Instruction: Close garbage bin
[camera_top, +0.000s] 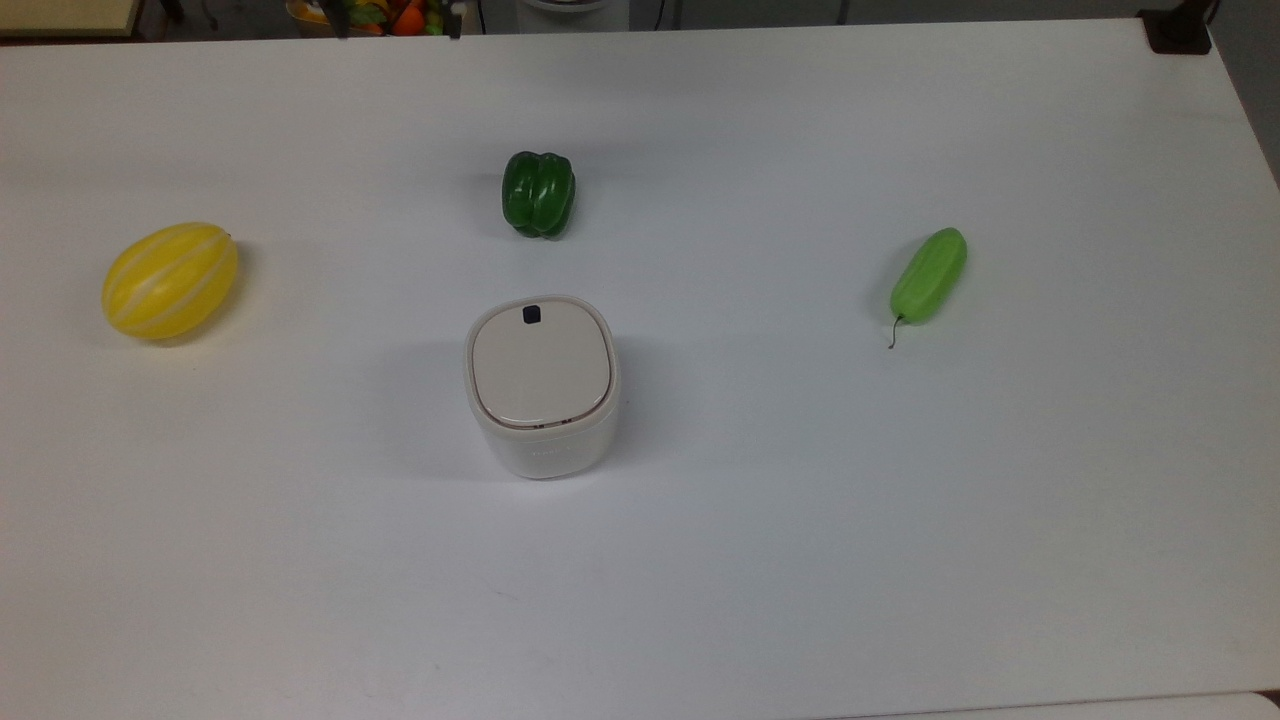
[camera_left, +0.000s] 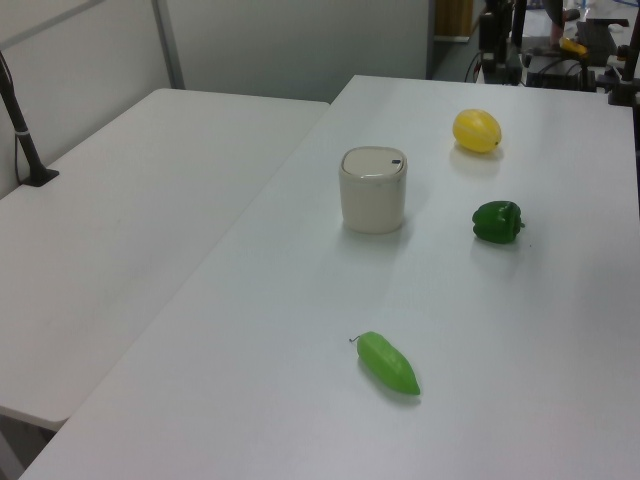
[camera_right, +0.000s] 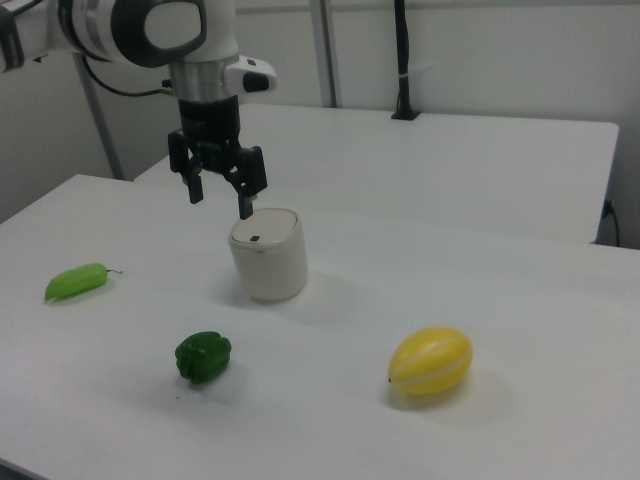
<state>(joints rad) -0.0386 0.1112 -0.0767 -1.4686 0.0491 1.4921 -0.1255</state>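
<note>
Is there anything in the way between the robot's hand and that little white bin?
Nothing visible. In the right view the hand hangs open high up and well to the side of the garbage bin, with only air between them. The green pepper and yellow melon lie well apart from it.

White tables (camera_left: 150, 230) against pale walls (camera_right: 500, 50)

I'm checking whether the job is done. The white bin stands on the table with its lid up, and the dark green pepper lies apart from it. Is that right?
Not quite: the lid is not up. In the top view it lies flat and shut on the white bin, with its small dark button showing. The rest holds: the bin stands on the table, and the dark green pepper lies apart from it.
</note>
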